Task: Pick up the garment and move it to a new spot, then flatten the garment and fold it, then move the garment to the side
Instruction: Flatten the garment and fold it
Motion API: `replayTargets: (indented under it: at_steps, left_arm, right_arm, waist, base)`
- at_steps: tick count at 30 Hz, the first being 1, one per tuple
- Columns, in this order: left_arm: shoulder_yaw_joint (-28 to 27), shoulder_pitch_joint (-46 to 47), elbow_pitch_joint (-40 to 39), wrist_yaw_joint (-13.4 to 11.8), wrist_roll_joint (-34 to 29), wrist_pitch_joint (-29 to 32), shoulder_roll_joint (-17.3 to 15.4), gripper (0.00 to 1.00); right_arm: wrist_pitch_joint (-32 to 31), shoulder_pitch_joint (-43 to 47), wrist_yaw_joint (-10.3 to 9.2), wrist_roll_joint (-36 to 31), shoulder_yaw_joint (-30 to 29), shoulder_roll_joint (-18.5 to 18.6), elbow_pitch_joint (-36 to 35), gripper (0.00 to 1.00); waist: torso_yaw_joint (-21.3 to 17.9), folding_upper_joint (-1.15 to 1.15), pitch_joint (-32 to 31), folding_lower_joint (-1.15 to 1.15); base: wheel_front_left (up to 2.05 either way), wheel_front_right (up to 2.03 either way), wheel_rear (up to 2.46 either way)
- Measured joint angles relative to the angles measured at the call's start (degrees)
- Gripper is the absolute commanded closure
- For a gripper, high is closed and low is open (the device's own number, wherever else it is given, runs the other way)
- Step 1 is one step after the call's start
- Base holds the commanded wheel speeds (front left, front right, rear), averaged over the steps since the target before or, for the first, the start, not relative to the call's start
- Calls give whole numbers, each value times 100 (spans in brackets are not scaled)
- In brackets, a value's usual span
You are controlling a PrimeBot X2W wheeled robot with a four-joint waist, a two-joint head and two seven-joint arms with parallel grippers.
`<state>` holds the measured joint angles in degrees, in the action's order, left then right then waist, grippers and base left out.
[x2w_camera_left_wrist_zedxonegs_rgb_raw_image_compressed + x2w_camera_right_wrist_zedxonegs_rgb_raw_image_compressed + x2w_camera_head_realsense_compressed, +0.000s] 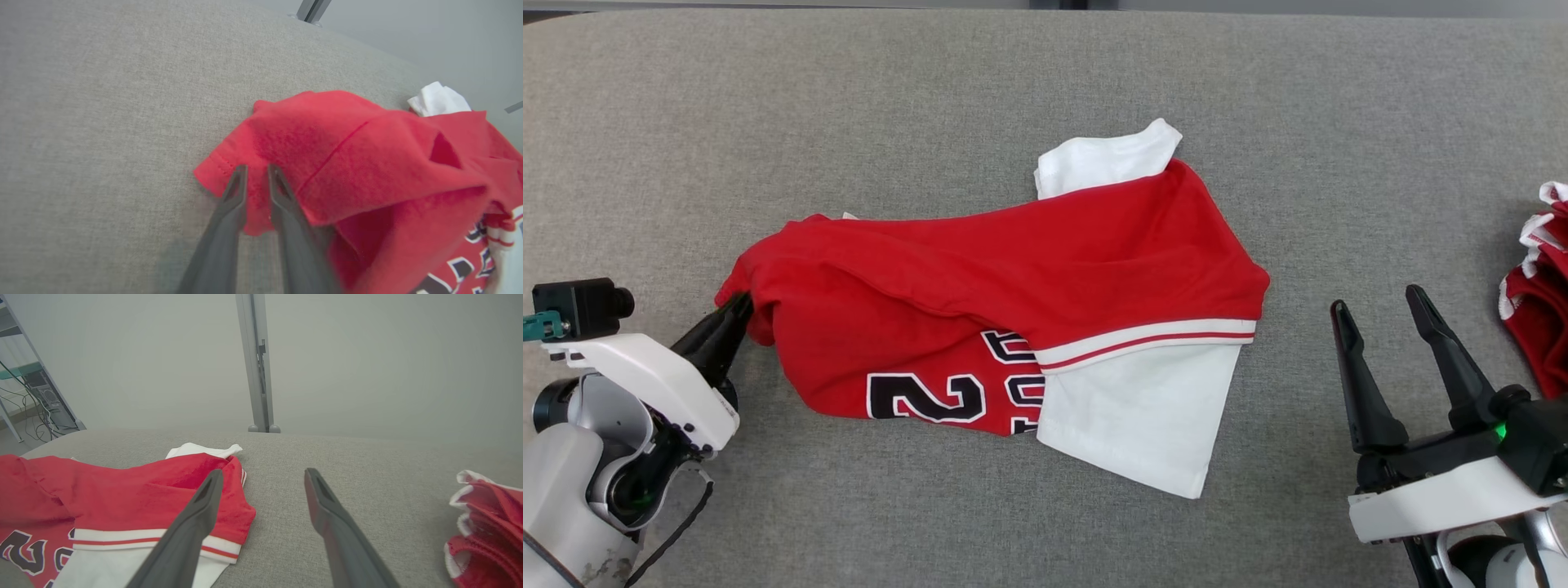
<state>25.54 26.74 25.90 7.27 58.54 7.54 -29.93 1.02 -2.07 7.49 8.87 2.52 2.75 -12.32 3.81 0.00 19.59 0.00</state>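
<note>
Pinching the left end of the garment [1013, 269], the left gripper [256, 168] has its two dark fingers set narrow, with a fold of red hem cloth between them. Right gripper [1376, 302]: well to the right of the garment, not touching it, fingers spread wide with nothing between them.

Garment: lies crumpled lengthwise on the grey padded surface [1045, 98], roughly mid-way across it. The near edge of the garment shows dark white-outlined lettering [927, 396], partly covered by a fold. Just right of the lettering a white sleeve panel [1143, 416] spreads flat toward the robot, and red-white striped trim [1152, 339] runs along the top of it. The red body is bunched and humped in the middle. At the garment's far side a second white sleeve [1107, 159] sticks out from under the red.

Far right of the garment, beyond the right gripper: a second red bundle with white edging [1535, 302], apart from both.
</note>
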Motion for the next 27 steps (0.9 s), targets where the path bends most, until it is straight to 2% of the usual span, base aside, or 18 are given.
replayTargets:
  at_steps: [9, 16, 17, 18, 19, 23, 27]
  left_arm:
    - [420, 77, -104, 2, 379, -472, -328, 100]
    - [223, 186, 92, 5, 272, -1291, -417, 100]
    - [116, 198, 91, -58, 259, -1521, -394, 83]
    - [83, 202, 83, -94, 246, -1600, -396, 38]
    - [36, 190, 64, -179, 219, -1752, -376, 0]
    - [-227, 115, -282, -541, 31, -2130, -304, 0]
    - [-566, -233, -845, -982, -298, -2229, -88, 0]
  right_arm:
    - [11, 1, 0, 22, -25, 1, 43, 0]
    - [63, -1, 0, 23, -59, 1, 29, 0]
    - [70, -1, 0, 23, -70, 1, 24, 0]
    - [78, -1, 0, 23, -79, 0, 21, 0]
    - [101, -2, 0, 23, -81, 1, 19, 0]
    - [153, -18, 0, 27, -110, 2, 19, 0]
    - [199, -42, 0, 54, -125, 0, 51, 0]
  waist:
    - [8, 0, -32, 0]
    - [58, 0, -123, 0]
    - [74, 0, -142, 0]
    - [87, 0, -163, 0]
    - [98, 0, -185, 0]
    - [134, 0, -294, 0]
    - [150, 0, -437, 0]
  base:
    - [0, 0, 0]
    - [0, 0, 0]
    - [0, 0, 0]
    - [0, 0, 0]
    - [0, 0, 0]
    - [0, 0, 0]
    - [0, 0, 0]
